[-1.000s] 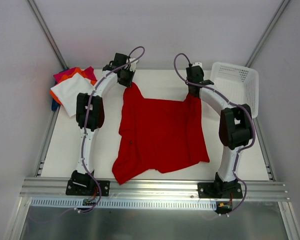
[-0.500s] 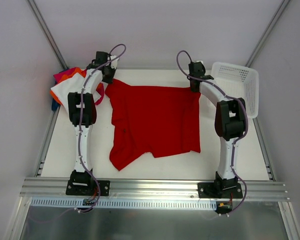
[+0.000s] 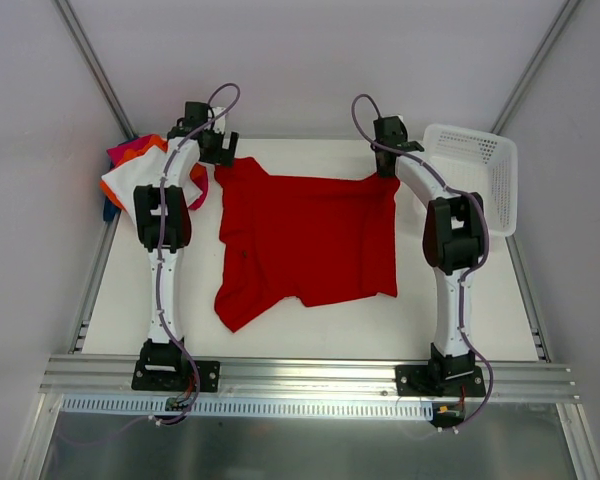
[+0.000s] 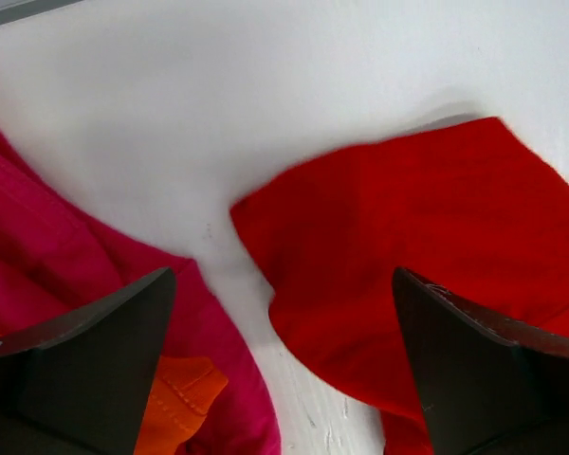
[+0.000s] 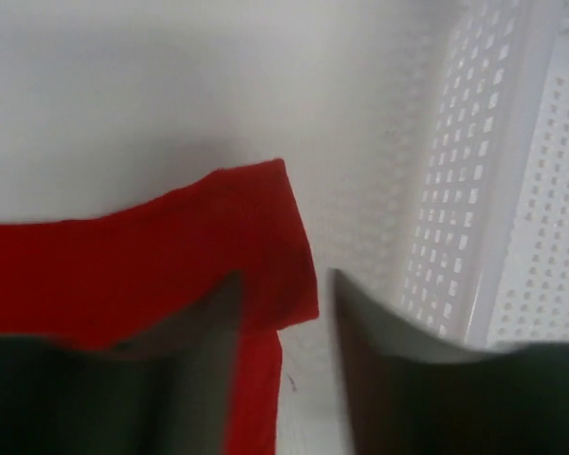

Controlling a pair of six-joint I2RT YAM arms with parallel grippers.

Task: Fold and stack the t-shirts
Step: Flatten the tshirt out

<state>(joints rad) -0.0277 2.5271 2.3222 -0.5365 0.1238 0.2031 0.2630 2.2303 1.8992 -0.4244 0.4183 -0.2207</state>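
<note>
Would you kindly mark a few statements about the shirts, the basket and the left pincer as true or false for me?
1. The red t-shirt lies spread out on the table. True.
2. The left pincer is clamped on the red t-shirt. False: it stands wide open above the shirt's corner.
3. The white basket stands at the table's far left. False: it stands at the far right.
4. The folded shirts are stacked at the far left. True.

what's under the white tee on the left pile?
Under the white shirt, an orange shirt and a magenta shirt peek out, plus a blue shirt edge. The left arm covers the pile's right side; anything else beneath is hidden.
</note>
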